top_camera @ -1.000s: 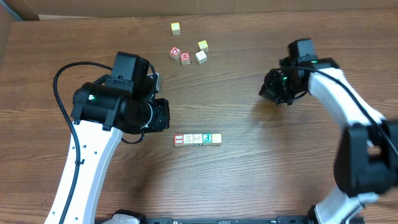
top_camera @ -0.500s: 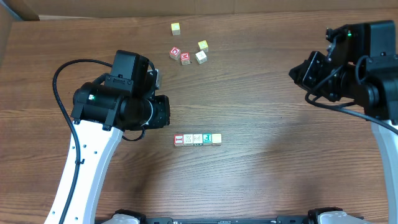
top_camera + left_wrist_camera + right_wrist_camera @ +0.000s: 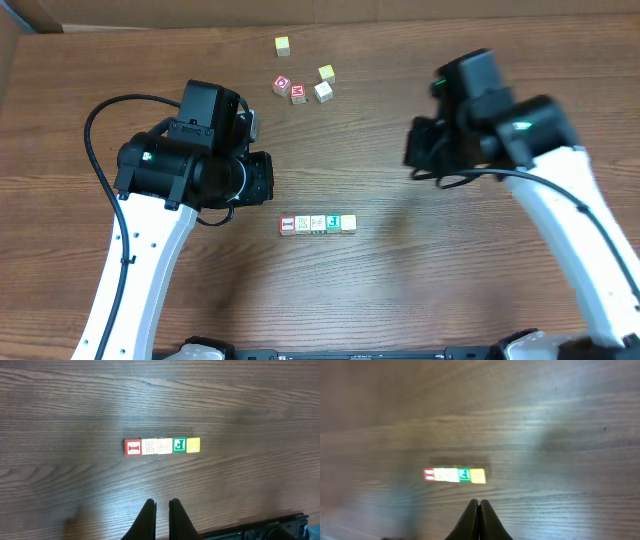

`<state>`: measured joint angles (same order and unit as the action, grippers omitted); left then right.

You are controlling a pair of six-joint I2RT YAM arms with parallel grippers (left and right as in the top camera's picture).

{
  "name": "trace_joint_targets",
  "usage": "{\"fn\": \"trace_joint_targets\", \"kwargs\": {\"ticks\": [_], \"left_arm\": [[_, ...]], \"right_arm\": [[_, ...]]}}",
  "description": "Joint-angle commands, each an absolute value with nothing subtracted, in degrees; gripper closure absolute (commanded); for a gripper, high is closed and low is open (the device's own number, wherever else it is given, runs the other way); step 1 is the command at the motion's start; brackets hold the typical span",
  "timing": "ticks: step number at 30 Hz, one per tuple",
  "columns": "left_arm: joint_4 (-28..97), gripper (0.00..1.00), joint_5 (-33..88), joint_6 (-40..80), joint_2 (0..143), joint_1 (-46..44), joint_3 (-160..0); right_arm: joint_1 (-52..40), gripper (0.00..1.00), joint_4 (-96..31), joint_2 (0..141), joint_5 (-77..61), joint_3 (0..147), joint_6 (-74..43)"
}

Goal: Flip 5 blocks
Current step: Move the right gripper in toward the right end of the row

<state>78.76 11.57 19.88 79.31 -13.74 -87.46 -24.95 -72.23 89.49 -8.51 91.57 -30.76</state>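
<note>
The blocks lie in a tight row on the wooden table: a red one [image 3: 288,224], two whitish ones [image 3: 303,223] [image 3: 317,223], a green one [image 3: 333,222] and a yellowish one [image 3: 348,222]. In the left wrist view the row runs from the red block [image 3: 133,447] to the yellowish block [image 3: 193,445], ahead of my left gripper [image 3: 161,503], which is shut and empty. The right wrist view is blurred; the row [image 3: 455,475] sits just ahead of my right gripper [image 3: 478,502], shut with nothing in it. Both grippers hover apart from the blocks.
Several loose cubes sit at the back of the table: a yellow one [image 3: 283,45], red "D" [image 3: 282,85] and "M" [image 3: 298,94] cubes, and two pale ones [image 3: 326,72] [image 3: 323,91]. The left arm's black housing [image 3: 200,160] stands left of the row.
The right arm swung out to the right, then back left toward the table's middle, and is still blurred. The left arm and the blocks have not moved.
</note>
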Motion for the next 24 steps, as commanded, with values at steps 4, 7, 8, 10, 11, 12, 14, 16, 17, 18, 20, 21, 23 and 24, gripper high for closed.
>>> {"fn": "trace_joint_targets", "kwargs": {"ticks": [4,7,8,10,11,12,14,16,17,18,20,21,23,24], "left_arm": [[78.43,0.96,8.88,21.82,79.40,-13.52,-87.09],[77.56,0.96,8.75,21.91,79.40,-13.52,-86.11],[77.06,0.96,8.64,21.91,79.40,-13.52,-85.60],[75.70,0.96,8.40,21.91,79.40,-13.52,-84.18],[74.78,0.96,8.38,21.91,79.40,-13.52,-83.13],[73.36,0.96,8.38,21.91,79.40,-13.52,-81.36],[71.40,0.96,8.36,21.91,79.40,-13.52,-79.05],[68.53,0.96,8.34,21.91,79.40,-13.52,-76.03],[66.89,0.96,8.36,21.91,79.40,-13.52,-74.39],[65.63,0.96,8.36,21.91,79.40,-13.52,-73.06],[63.31,0.96,8.36,22.46,79.40,-13.52,-70.52],[61.95,0.96,8.36,22.94,79.40,-13.52,-69.17],[59.55,0.96,8.34,23.20,79.40,-13.52,-67.02],[58.35,0.96,8.01,23.20,79.40,-13.52,-65.98]], "right_arm": [[-28.47,0.96,-62.19,90.52,-2.59,84.60,-36.29],[-28.60,0.96,-56.64,90.52,-2.57,79.92,-38.83],[-28.60,0.96,-55.05,90.52,-2.57,78.46,-39.33],[-28.60,0.96,-51.62,90.52,-2.39,75.50,-39.27],[-28.58,0.96,-50.52,90.52,-2.37,74.46,-39.24],[-28.53,0.96,-49.17,90.52,-2.37,72.93,-39.24],[-28.53,0.96,-48.42,90.56,-1.87,71.90,-39.27],[-28.53,0.96,-47.81,90.59,0.08,70.81,-39.29],[-28.53,0.96,-47.55,90.59,1.13,70.28,-39.31],[-28.53,0.96,-47.00,90.59,2.15,69.65,-39.29],[-28.42,0.96,-45.78,90.59,2.50,68.49,-39.31],[-28.45,0.96,-45.10,90.63,2.50,67.83,-39.29],[-28.42,0.96,-44.03,90.80,2.26,66.83,-39.53],[-28.45,0.96,-43.29,90.91,1.56,66.19,-39.81]]}}
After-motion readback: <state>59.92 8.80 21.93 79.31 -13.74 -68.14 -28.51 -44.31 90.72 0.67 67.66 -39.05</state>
